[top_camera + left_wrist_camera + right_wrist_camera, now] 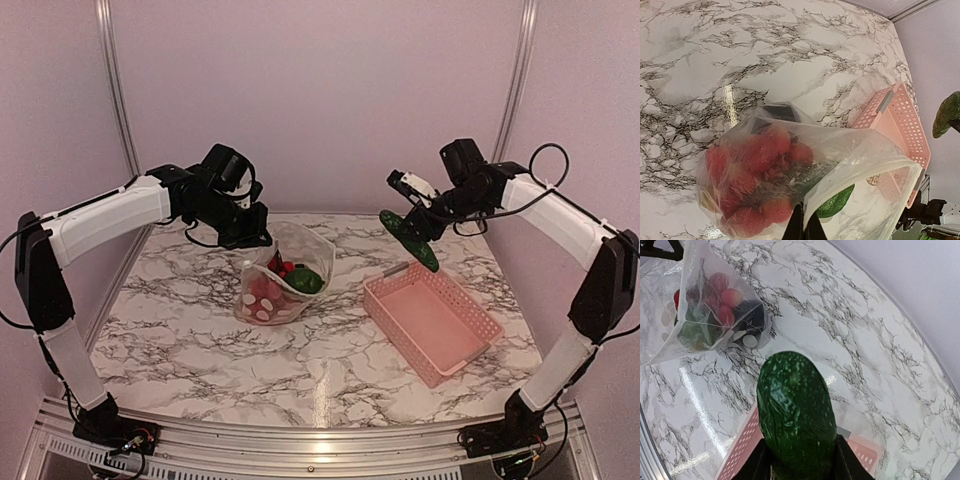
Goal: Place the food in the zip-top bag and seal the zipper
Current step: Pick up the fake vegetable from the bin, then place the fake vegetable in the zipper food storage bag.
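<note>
Cucumber (796, 412) aloft, pink basket (430, 318) beneath, bag (290, 270) beyond

Pink basket lying on a marble table, inside a pale booth.
The basket (432, 320) is sitting below the right gripper (418, 222), slightly nearer the bases, and well off to the right of the left gripper (255, 235). Its long sides are running diagonally, its walls are showing rows of small holes, and a grey tab (885, 101) is sitting on one short end. The grey-veined table (200, 330) is spreading under both grippers. Beyond them a lilac wall (320, 100) is rising between two aluminium posts (113, 80).
</note>
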`<state>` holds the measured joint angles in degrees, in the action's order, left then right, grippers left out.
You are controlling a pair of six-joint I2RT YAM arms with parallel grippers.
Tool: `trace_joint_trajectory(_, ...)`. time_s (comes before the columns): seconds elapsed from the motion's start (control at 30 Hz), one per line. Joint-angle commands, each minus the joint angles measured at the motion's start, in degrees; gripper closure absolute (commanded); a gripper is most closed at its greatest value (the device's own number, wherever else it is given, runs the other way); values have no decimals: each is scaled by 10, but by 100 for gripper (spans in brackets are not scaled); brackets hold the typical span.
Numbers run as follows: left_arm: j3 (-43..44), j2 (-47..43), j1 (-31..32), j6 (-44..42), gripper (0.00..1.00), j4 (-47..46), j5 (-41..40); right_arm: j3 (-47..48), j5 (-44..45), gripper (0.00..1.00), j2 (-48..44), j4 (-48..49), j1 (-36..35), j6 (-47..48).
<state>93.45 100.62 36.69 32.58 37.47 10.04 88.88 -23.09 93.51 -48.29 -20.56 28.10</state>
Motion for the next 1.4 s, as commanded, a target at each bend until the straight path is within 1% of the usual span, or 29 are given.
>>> trace_joint_trajectory(0.0, -1, -8, -5, -3, 100, -6, 4, 60, -33, 100, -2, -2, -38, -2)
trace_joint_trajectory(0.1, 0, -11, -5, -3, 100, -6, 3, 97, -41, 100, 2, 12, -64, -11)
trace_joint_trajectory(0.2, -1, -14, -5, -3, 100, -6, 3, 134, -47, 100, 4, 48, -90, -36)
trace_joint_trajectory(0.3, -1, -15, -4, -3, 100, -6, 4, 152, -47, 100, -1, 114, -119, -84)
trace_joint_trajectory(0.4, 3, -15, -5, 1, 100, -6, 11, 149, -45, 100, -9, 195, -150, -139)
trace_joint_trajectory(0.5, 9, -16, -5, 5, 100, -6, 15, 121, -35, 100, -19, 278, -178, -184)
trace_joint_trajectory(0.6, 15, -18, -5, 10, 100, -6, 17, 82, -30, 100, -25, 351, -205, -206)
trace_joint_trajectory(0.77, 24, -20, -5, 18, 100, -6, 20, 20, -53, 100, -22, 446, -233, -248)
trace_joint_trajectory(1.0, 31, -25, -5, 25, 100, -7, 22, -47, -114, 100, 5, 542, -243, -321)
trace_joint_trajectory(1.37, 25, -32, -5, 27, 100, -13, 21, -103, -156, 99, 64, 616, -251, -362)
